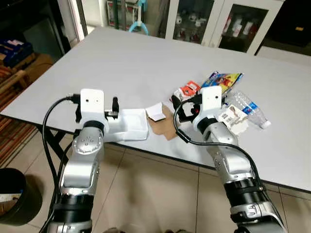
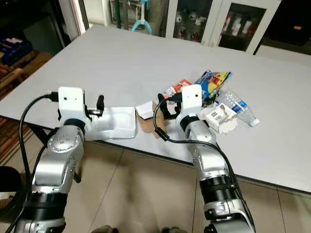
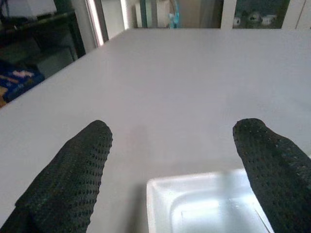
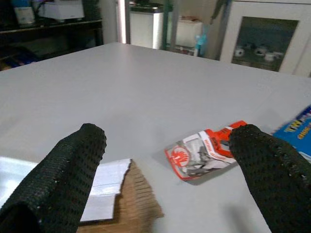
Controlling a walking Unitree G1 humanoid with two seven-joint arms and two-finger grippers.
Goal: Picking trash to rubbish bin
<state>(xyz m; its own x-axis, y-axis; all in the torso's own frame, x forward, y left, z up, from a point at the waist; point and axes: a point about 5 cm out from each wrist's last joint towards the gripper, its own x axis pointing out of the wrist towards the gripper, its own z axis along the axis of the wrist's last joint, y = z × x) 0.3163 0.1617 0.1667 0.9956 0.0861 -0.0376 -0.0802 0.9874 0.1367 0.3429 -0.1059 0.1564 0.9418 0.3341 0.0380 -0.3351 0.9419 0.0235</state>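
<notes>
I have both arms up over the near edge of the grey tabletop (image 1: pixel 121 58). My left claw (image 3: pixel 175 160) stands wide open above the white foam tray (image 1: pixel 130 125), which sits at the tabletop's near edge; in the left wrist view the picture's edge cuts the tray off, so I see just one corner and part of its rim. From the head views the wrist housing hides most of the left fingers.

My right claw (image 4: pixel 170 170) is also spread open, holding nothing, hovering over the litter. Between its fingers in the right wrist view I see the red and white wrapper (image 4: pixel 206 151) lying flat, and nearer, a torn piece of brown cardboard (image 4: pixel 133 199) with a white paper scrap (image 4: pixel 107 187) on it. A blue snack packet (image 1: pixel 222 79) is clipped at the right wrist picture's edge.

Behind my right wrist lie a clear plastic bottle (image 1: pixel 250 108) and a crumpled white carton (image 1: pixel 232 118). A dark bin (image 1: pixel 17 196) stands on the floor at my left, cut off by the frame; I cannot make out its contents.
</notes>
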